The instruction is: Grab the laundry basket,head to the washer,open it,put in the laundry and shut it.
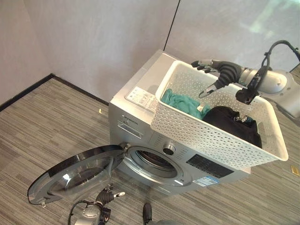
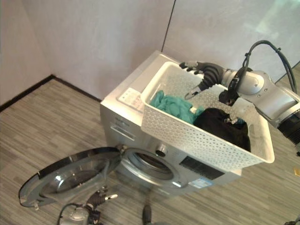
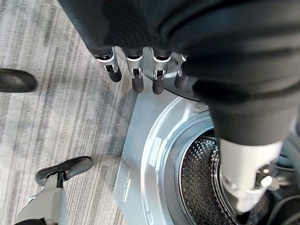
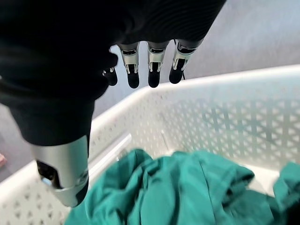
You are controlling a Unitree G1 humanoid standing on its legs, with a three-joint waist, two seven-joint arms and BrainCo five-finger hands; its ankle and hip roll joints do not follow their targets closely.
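Above the white laundry basket atop the washer, the right hand hovers, fingers relaxed, over teal laundry. Left hand, fingers straight, hangs by the swung-open door.

grey striped floor, pale walls

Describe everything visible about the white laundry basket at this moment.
The laundry basket is a white, rectangular tub that looks like plastic, its walls perforated with small holes under a smooth rim. It sits upright on top of the washer, overhanging the front edge above the control panel. Inside lie a teal garment toward the far end and a black garment nearer the robot. The right hand hovers open over the far end above the teal garment, holding nothing.
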